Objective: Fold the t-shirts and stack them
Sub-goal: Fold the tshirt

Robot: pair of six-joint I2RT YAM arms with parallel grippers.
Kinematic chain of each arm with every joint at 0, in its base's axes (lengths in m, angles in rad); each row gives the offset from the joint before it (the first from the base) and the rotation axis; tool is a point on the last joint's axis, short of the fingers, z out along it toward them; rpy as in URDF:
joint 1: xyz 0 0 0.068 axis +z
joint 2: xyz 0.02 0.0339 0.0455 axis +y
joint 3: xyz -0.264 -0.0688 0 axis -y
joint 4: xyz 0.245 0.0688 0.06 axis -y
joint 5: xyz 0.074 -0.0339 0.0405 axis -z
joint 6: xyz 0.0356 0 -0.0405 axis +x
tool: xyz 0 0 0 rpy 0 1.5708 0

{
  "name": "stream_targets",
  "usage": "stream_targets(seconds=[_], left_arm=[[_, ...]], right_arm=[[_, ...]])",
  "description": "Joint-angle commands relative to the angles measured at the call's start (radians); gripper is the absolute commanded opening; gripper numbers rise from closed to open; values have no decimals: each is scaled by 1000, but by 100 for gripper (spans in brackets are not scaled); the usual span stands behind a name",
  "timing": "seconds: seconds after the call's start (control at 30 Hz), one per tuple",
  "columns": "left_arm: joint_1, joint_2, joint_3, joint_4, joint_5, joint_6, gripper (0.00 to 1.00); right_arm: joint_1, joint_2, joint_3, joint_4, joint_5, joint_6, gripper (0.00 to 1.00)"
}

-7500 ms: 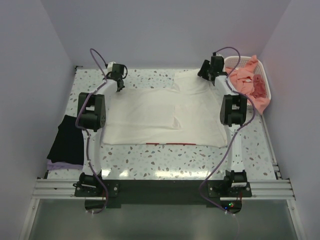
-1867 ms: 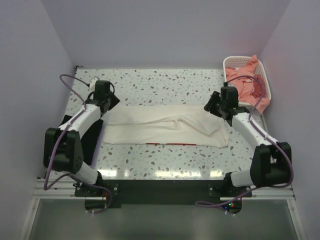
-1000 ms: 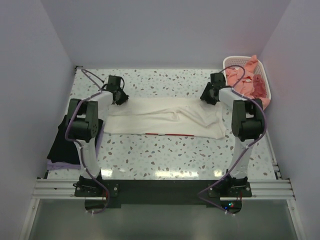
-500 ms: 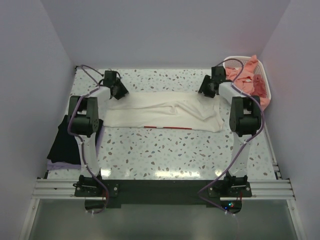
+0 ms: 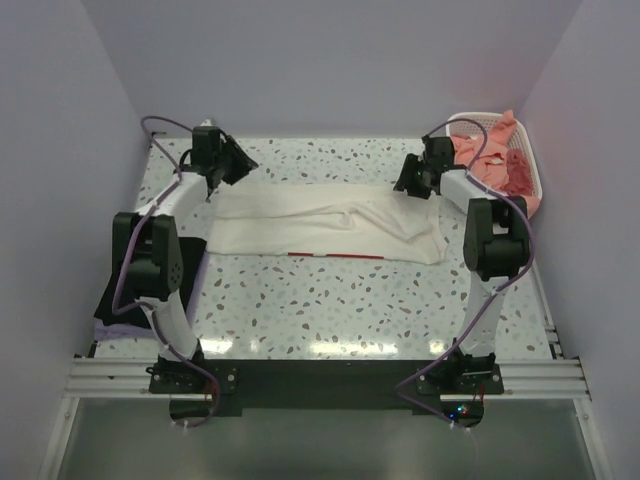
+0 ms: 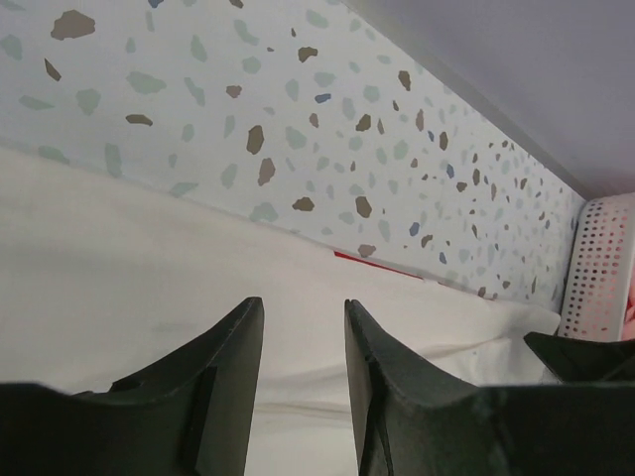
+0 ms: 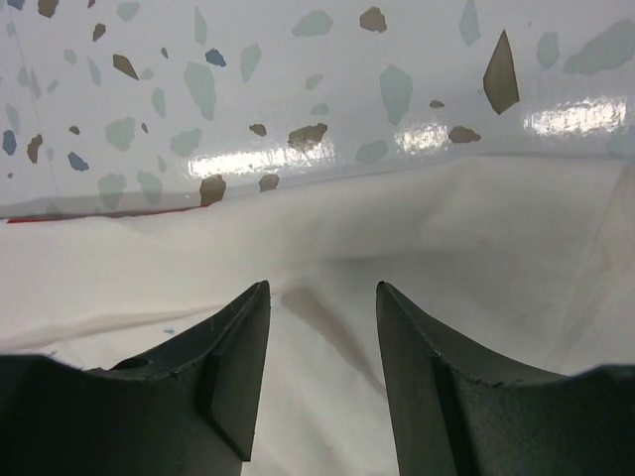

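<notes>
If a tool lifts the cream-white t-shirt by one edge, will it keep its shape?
Probably it hangs limp: the cream-white t-shirt lies flat with soft creases. Its fold would likely open; nothing pins the layers. It may slide on the glossy table.

Bright, even, diffuse light from overhead in the top view, with only faint, soft shadows along the edges of the cream-white t-shirt (image 5: 330, 225). A pale band of glare on the tabletop (image 5: 330, 345), on the near side of that t-shirt. Sharp throughout. In the right wrist view, white glare patches on the glossy surface just beyond the t-shirt and a soft grey shadow on the cloth itself; right fingers (image 7: 233, 367) dark and underexposed. Left fingers (image 6: 223, 377) likewise near-black and slightly soft, with the speckles beyond the t-shirt crisp.
</notes>
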Motion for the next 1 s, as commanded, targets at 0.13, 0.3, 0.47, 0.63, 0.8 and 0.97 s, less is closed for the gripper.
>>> stream_targets(seconds=[0.13, 0.3, 0.47, 0.63, 0.8, 0.97], left_arm=[[-9, -213, -165, 65, 55, -23, 43], [-9, -276, -212, 51, 52, -7, 44], [-8, -293, -230, 45, 55, 3, 44], [-9, -300, -245, 51, 62, 2, 44], [-9, -301, -268, 62, 68, 0, 43], [-9, -306, -278, 63, 68, 3, 43]], right_arm=[[19, -38, -35, 45, -17, -18, 51], [39, -36, -41, 44, -3, -20, 51], [55, -30, -50, 48, -3, -15, 50], [67, -42, -70, 51, 4, -12, 46], [70, -42, -76, 47, 3, -3, 38], [68, -78, -99, 53, -8, 8, 15]])
